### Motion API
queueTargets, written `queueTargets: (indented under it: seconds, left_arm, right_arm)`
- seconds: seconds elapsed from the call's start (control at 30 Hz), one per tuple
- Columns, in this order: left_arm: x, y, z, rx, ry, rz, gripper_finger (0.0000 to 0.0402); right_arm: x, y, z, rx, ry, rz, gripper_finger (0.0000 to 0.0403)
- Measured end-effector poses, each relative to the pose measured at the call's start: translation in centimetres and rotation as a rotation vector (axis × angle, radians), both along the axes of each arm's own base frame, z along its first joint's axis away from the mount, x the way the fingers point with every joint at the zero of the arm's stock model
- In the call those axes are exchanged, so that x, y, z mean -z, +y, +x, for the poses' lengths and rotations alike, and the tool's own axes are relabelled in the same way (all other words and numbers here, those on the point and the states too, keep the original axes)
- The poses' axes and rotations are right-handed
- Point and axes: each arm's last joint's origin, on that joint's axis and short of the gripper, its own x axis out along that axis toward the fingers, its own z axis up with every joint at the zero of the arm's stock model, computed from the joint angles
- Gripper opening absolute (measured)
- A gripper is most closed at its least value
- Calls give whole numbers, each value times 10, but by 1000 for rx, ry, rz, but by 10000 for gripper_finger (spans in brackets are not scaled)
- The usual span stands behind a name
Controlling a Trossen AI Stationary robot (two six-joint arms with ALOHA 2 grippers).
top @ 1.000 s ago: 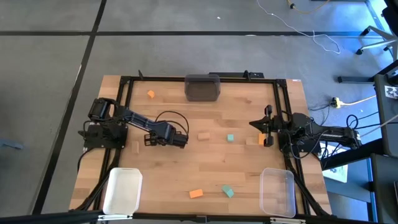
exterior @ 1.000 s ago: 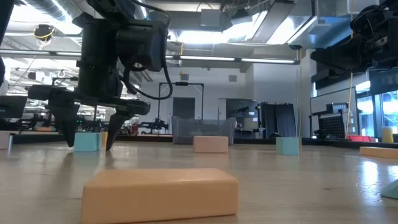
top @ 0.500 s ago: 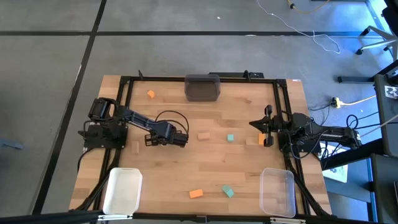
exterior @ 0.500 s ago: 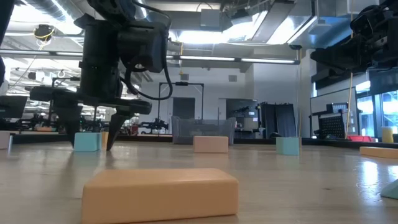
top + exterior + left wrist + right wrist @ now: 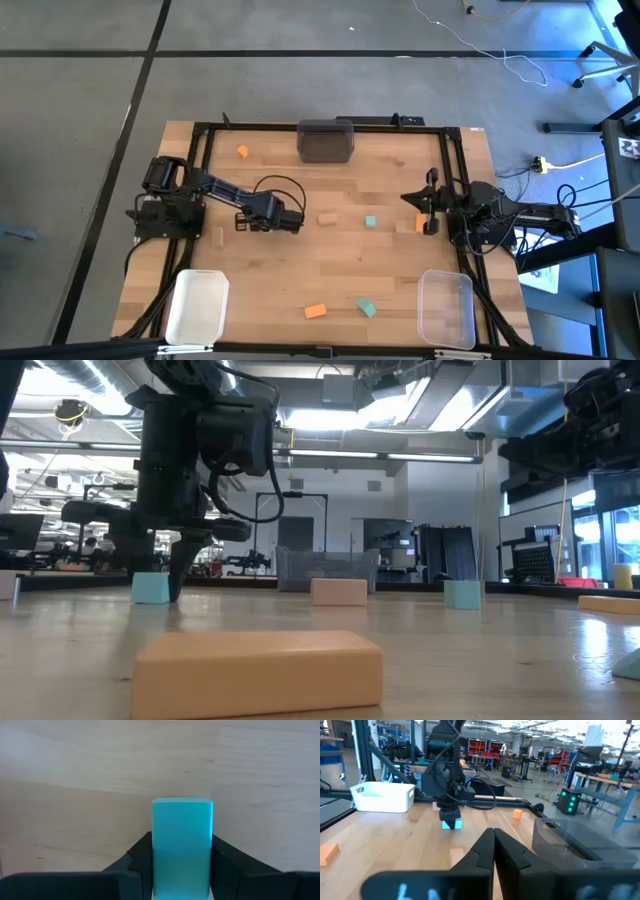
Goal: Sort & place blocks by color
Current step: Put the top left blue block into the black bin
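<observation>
A teal block (image 5: 182, 845) stands on the wooden table left of centre, and my left gripper (image 5: 182, 851) is shut on it from above. The low view shows that block (image 5: 150, 588) under the gripper (image 5: 165, 575). In the high view the gripper (image 5: 262, 220) hides it. My right gripper (image 5: 493, 845) waits shut at the table's right edge (image 5: 430, 212). Loose blocks lie flat on the table: a tan one (image 5: 327, 217), a teal one (image 5: 370, 221), an orange one (image 5: 243, 151), and near the front another orange (image 5: 315, 311) and another teal (image 5: 367, 307). My left gripper pinches the teal block's two long sides (image 5: 156, 855) between its two fingers (image 5: 142, 862). The fingers point down and lie across the block. The block's underside (image 5: 150, 601) rests on the table, and the block sits level.
A dark grey bin (image 5: 325, 140) stands at the far edge, a white bin (image 5: 197, 305) at the near left corner and a clear bin (image 5: 446, 308) at the near right corner. A black frame (image 5: 200, 150) runs around the table. Bare wood lies between the loose blocks.
My left gripper's fingers have closed from wide apart onto the teal block. As they closed, the block slid a little toward the table's right while staying on the table.
</observation>
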Motion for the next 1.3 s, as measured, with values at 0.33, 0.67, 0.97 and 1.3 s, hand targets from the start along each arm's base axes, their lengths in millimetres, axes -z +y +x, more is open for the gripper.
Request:
queueTargets:
  seconds: [0.33,0.67,0.97,1.3]
  left_arm:
    - [-18,0,19,201,-31,18,124]
    - [-73,20,59,519,-158,22,124]
    - [-142,86,78,761,-247,113,124]
    - [-177,171,60,810,-249,236,124]
  right_arm:
    - [-35,-1,-9,72,65,10,12]
    - [-80,-2,-10,123,235,166,12]
    - [-91,-4,11,164,414,314,12]
    - [-97,-8,32,298,516,376,12]
